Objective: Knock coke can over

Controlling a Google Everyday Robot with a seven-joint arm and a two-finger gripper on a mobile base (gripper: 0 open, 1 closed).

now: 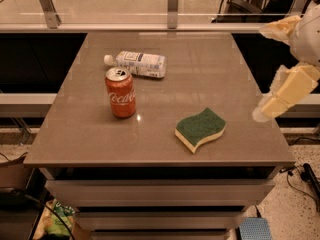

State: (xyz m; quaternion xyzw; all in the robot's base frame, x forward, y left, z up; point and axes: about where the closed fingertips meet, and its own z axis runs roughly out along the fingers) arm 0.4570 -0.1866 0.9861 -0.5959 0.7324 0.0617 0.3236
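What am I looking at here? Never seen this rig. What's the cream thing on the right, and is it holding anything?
There is one camera view, looking down at a grey table; where the camera is mounted isn't known. The cream shape at the right edge is the robot's right arm, ending in its gripper. It hangs beside the table's right side, apart from everything on it. Three things sit on the table: a coke can standing upright, a clear plastic bottle lying on its side just behind the can, and a green-and-yellow sponge lying nearer the front. None of them is in the gripper. The job is to knock the can over, and that is not yet done.
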